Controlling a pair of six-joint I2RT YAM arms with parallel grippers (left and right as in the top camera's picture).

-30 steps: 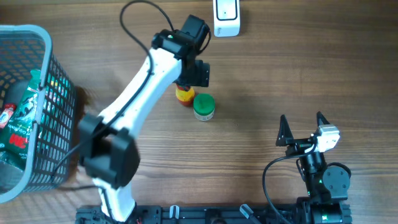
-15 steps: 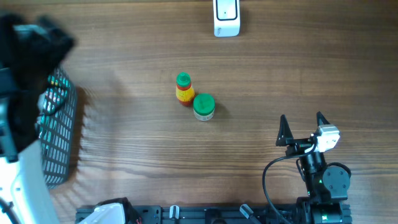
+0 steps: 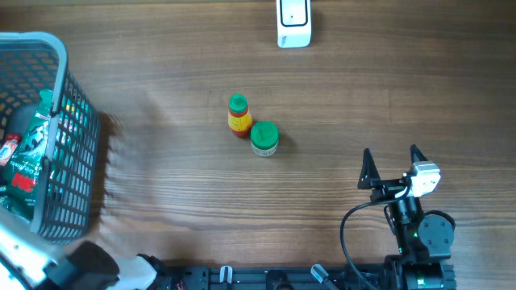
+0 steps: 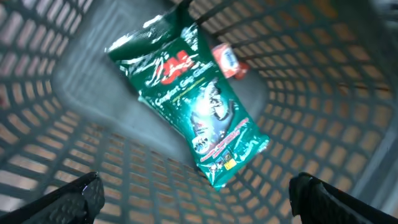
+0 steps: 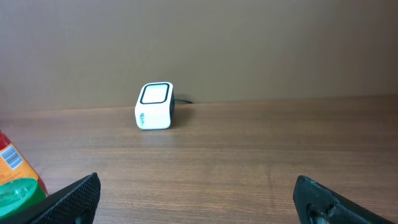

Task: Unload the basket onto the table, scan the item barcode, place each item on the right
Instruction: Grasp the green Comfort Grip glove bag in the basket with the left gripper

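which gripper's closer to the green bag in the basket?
Left. The left gripper hangs open directly above the green bag, looking down into the basket. The right gripper sits open at the table's opposite side, far from the basket.

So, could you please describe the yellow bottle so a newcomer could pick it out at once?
Near the middle of the wooden table two small containers stand close together. The yellow bottle is the one nearer the white scanner. It has a yellow body and a small green cap, while the jar beside it has a broad green lid.
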